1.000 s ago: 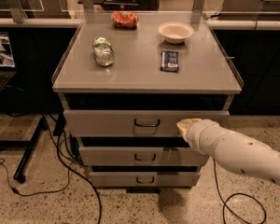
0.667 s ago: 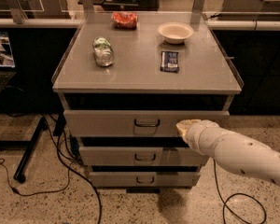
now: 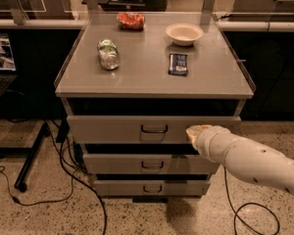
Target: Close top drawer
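No readable brand anywhere. The dark blue packet (image 3: 178, 64) carries pale print, too small to make out. Same for the label on the green and silver can, lying on its side at 9 o'clock of the packet. A red crumpled wrapper (image 3: 131, 21) sits at the back edge, with a white bowl (image 3: 184, 33) at its 3 o'clock, apart from it.

The top drawer (image 3: 108, 129) stands a little way out of the grey cabinet (image 3: 152, 80), with a dark gap above its front panel. The gripper (image 3: 198, 131) is at the panel's right part, at 3 o'clock of the dark wire handle (image 3: 154, 129), near it but not on it. Its tip looks to be touching the panel. Spread or pressed together: cannot tell. The white arm (image 3: 250, 160) comes in from 4 o'clock.

Two narrower drawers (image 3: 147, 164) below are also slightly out.

The floor (image 3: 49, 214) is speckled stone, with black cables (image 3: 71, 180) at the cabinet's 8 o'clock and a black stand leg (image 3: 32, 155). A laptop (image 3: 0, 58) is at far 9 o'clock. Benches stand behind.
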You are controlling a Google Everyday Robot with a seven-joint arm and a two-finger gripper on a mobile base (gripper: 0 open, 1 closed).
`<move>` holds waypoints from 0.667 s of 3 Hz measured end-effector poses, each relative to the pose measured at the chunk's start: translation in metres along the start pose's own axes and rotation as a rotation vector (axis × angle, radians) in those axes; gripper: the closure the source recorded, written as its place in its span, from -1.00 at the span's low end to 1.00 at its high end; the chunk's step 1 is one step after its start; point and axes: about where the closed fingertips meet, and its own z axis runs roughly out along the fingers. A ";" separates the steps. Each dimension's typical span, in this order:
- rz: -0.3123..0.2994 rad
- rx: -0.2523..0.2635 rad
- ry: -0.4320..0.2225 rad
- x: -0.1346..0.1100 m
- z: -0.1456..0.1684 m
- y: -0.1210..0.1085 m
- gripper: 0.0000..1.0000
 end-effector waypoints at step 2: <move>0.000 0.000 0.000 0.000 0.000 0.000 -1.00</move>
